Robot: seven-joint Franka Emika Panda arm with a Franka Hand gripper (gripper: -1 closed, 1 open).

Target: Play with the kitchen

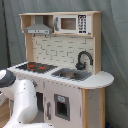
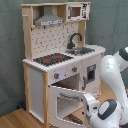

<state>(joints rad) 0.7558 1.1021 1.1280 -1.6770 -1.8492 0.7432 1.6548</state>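
One kitchen (image 2: 60, 60) of pale wood and white panels fills the middle of both exterior views, standing on a wooden floor (image 2: 15, 117) against a grey-green curtain (image 2: 10, 50). In the second exterior view, going left to right: the grey hood (image 2: 49, 21) sits above the red-ringed stove (image 2: 52, 59), then the black faucet (image 2: 75, 40) curves over the sink (image 2: 82, 50) (a toy microwave (image 2: 76, 11) is up top). Below, the windowed oven door (image 2: 67, 102) hangs open, swung out sideways. At far right the white arm (image 2: 112, 75) bends down, its wrist just beside the door's right edge; I cannot tell how the fingers stand.
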